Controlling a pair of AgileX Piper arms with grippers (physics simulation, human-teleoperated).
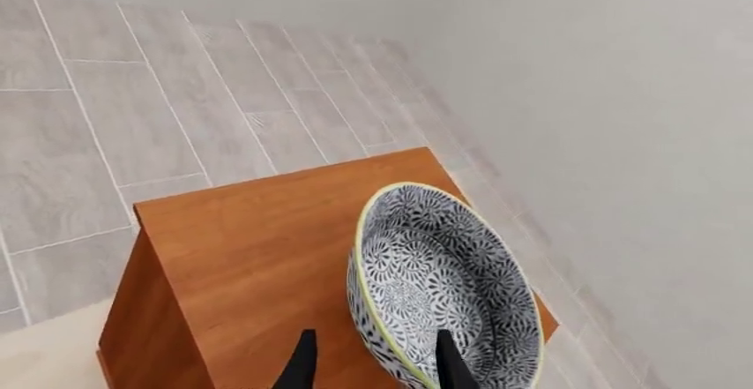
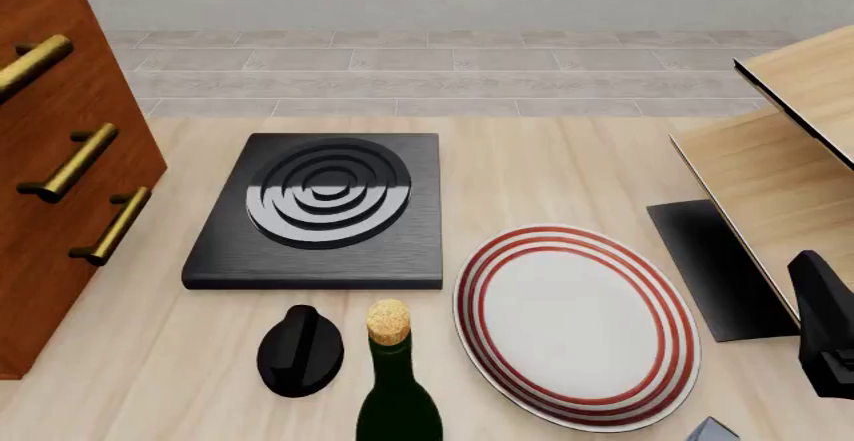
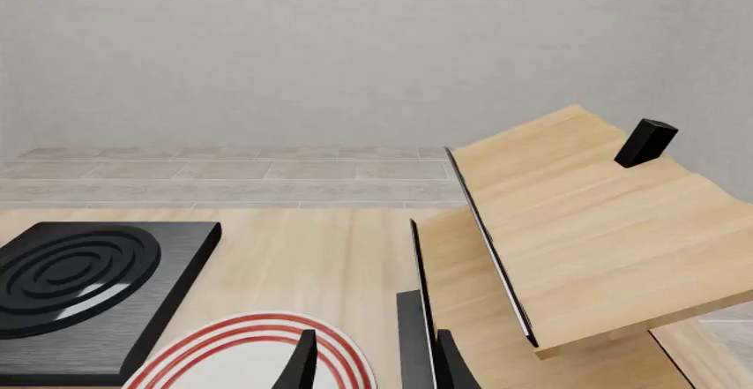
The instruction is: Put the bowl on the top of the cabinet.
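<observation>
The bowl (image 1: 442, 283), black-and-white floral with a pale yellow rim, rests near one corner of the reddish-brown cabinet top (image 1: 259, 257) in the left wrist view. My left gripper (image 1: 376, 332) is open and straddles the bowl's rim, one finger inside and one outside, with a gap to the outer wall. In the front view only the cabinet front (image 2: 40, 111) with its brass handles shows at the far left; its top, the bowl and the left gripper are out of that view. My right gripper (image 3: 374, 334) is open and holds nothing, low at the table's right side.
A black ringed hob (image 2: 320, 211) lies mid-table, a white plate with red rings (image 2: 574, 326) to its right. A corked bottle (image 2: 394, 401) and a black rounded object (image 2: 300, 351) stand near the front edge. A pale wood shelf unit (image 2: 787, 151) fills the right.
</observation>
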